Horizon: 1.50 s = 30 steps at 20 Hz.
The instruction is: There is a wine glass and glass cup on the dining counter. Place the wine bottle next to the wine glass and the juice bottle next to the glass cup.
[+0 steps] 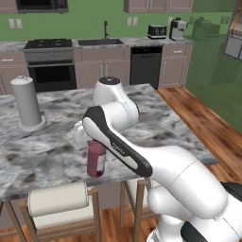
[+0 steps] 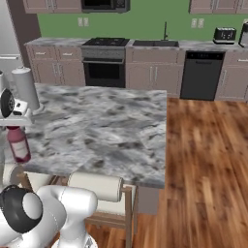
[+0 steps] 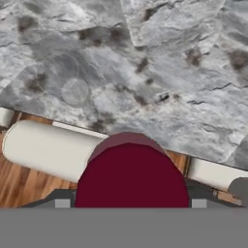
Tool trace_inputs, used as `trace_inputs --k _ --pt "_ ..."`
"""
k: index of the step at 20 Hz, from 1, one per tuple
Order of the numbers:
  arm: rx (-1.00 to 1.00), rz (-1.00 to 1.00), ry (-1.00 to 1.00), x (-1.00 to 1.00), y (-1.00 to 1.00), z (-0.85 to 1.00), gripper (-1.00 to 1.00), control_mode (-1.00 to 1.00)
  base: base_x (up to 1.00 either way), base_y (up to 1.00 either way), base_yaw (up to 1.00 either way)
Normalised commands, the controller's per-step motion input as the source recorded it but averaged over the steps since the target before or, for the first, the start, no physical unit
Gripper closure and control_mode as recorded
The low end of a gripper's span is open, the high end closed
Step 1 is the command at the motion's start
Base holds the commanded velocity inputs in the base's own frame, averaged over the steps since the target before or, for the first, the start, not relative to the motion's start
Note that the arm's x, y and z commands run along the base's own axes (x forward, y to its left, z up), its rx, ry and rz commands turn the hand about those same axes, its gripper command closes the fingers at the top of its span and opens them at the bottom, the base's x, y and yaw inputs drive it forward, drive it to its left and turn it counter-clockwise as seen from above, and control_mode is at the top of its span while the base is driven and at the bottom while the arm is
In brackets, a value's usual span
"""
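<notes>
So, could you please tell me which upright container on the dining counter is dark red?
The juice bottle, near the counter's front edge; the tall cylinder farther back is grey.

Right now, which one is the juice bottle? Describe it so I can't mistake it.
Start at the dining counter, the broad grey-white marbled island with cushioned stools tucked under its near edge. The juice bottle stands upright near that edge, directly beneath the robot's hand. It is short and dark red with a paler pinkish label band, unlike the tall pale grey cylinder farther back on the counter.

Bright, even rendered light; soft, slightly blurry, faint shadows.
</notes>
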Motion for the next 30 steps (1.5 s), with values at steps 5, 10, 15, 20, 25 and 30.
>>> trace_inputs --k 5,10,15,20,25,30 --pt "0.14 0.27 0.00 0.52 0.00 0.16 1.00 -1.00 0.00 0.00 0.00" --pt "0.07 0.27 0.02 0.43 0.00 0.11 1.00 -1.00 0.00 0.00 0.00" --pt "0.00 0.18 0.06 0.37 0.00 0.00 1.00 -1.00 0.00 0.00 0.00" --pt "-0.09 0.10 0.09 0.35 0.00 0.00 1.00 -1.00 0.00 0.00 0.00" --pt "-0.12 0.06 0.06 0.37 0.03 -0.01 1.00 -1.00 0.00 0.00 0.00" --pt "-0.10 0.01 0.02 0.44 0.11 -0.10 1.00 -1.00 0.00 0.00 0.00"
